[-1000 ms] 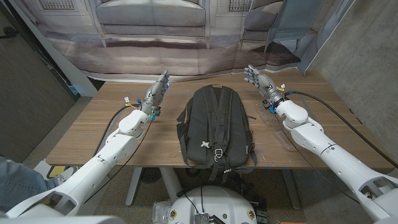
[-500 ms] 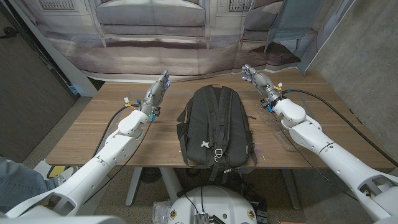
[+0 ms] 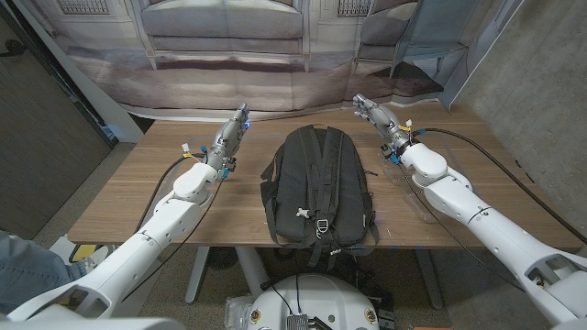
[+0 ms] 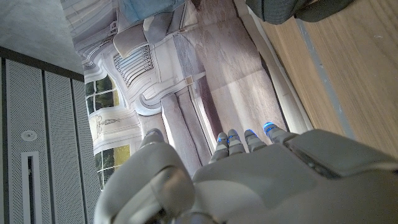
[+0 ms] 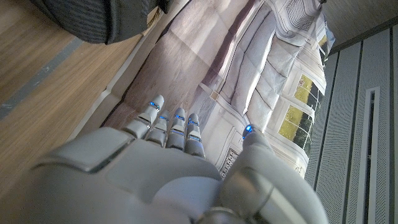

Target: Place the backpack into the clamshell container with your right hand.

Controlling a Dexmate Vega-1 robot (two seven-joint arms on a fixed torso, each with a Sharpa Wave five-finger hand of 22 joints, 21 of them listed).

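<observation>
In the head view, a black backpack lies flat on the middle of the wooden table, straps up, its lower end at the near edge. The right hand is at the far right of the table, just beyond the backpack's top corner, fingers stretched out and holding nothing. The left hand is on the far left, apart from the backpack, fingers straight and together, also empty. A printed backdrop hangs behind the table.

In the left wrist view, the left hand has its fingers extended toward the backdrop, nothing in them; a corner of the backpack shows.

In the right wrist view, the right hand has its fingers extended, thumb apart, empty; the backpack lies on the table.
</observation>
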